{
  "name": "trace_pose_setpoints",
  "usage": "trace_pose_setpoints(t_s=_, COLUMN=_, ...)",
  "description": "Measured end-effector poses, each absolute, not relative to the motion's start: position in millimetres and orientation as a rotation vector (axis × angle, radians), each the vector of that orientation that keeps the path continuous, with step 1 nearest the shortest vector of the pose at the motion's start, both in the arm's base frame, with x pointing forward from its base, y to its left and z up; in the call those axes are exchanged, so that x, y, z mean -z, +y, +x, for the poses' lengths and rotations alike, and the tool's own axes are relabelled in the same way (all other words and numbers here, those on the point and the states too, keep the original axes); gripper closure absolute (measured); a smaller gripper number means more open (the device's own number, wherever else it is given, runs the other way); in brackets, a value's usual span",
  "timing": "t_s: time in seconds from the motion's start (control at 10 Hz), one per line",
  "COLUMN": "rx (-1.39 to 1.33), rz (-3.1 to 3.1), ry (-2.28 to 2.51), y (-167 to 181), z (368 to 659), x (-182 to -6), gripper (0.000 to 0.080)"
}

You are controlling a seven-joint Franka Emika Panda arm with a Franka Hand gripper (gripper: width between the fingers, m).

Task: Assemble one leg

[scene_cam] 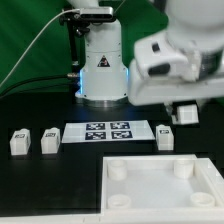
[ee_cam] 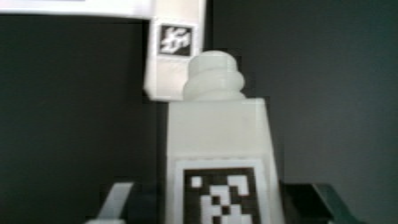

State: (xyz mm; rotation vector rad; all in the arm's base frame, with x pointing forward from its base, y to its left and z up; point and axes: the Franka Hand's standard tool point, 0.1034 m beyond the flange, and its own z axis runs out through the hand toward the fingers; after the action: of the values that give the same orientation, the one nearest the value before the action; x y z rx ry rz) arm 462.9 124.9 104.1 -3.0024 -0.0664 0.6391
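In the wrist view my gripper (ee_cam: 217, 205) is shut on a leg (ee_cam: 217, 135), a white chunky block with a marker tag on its face and a ribbed peg at its far end. The dark fingers (ee_cam: 121, 200) press on both of its sides. In the exterior view the gripper (scene_cam: 186, 110) holds this leg (scene_cam: 187, 113) above the table at the right. A second leg (scene_cam: 166, 135) lies on the table just below it, and it also shows in the wrist view (ee_cam: 173, 55). The white square panel (scene_cam: 205, 200) with round sockets lies in front.
Two more legs (scene_cam: 18, 141) (scene_cam: 50, 139) lie at the exterior view's left. The marker board (scene_cam: 108, 131) lies in the middle, before the arm's white base (scene_cam: 102, 70). A white edge (ee_cam: 71, 8) crosses the wrist view's border; what it belongs to is unclear.
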Motion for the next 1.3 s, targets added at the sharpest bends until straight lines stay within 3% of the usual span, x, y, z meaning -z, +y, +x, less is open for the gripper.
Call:
trace_pose_setpoints(t_s=0.2, rx=-0.415, rz=-3.06, ry=-0.068, y=123, z=475, x=-132.4, gripper=0.0508)
trace_pose_setpoints(t_s=0.5, rx=0.029, rz=-3.065, ry=-0.068, y=125, z=487, x=-132.2, gripper=0.0508)
trace_pose_setpoints(t_s=0.6, rx=0.148, rz=-3.061, ry=-0.123, y=117, z=502, x=-140.6, gripper=0.0508)
trace_pose_setpoints(t_s=0.8, rx=0.492, rz=-3.02, ry=-0.126, y=102, z=563, x=-179.8, gripper=0.0508)
trace_pose_setpoints(t_s=0.9, rx=0.686, rz=-2.97, ry=-0.115, y=102, z=579, x=-186.5, gripper=0.0508)
trace_pose_setpoints(t_s=1.2, rx=1.059, rz=-2.827, ry=-0.087, y=109, z=591, x=-187.0, gripper=0.0508)
trace_pose_setpoints(t_s=1.3, rx=1.034, rz=-2.839, ry=-0.086, y=108, z=588, x=-180.3, gripper=0.0508)
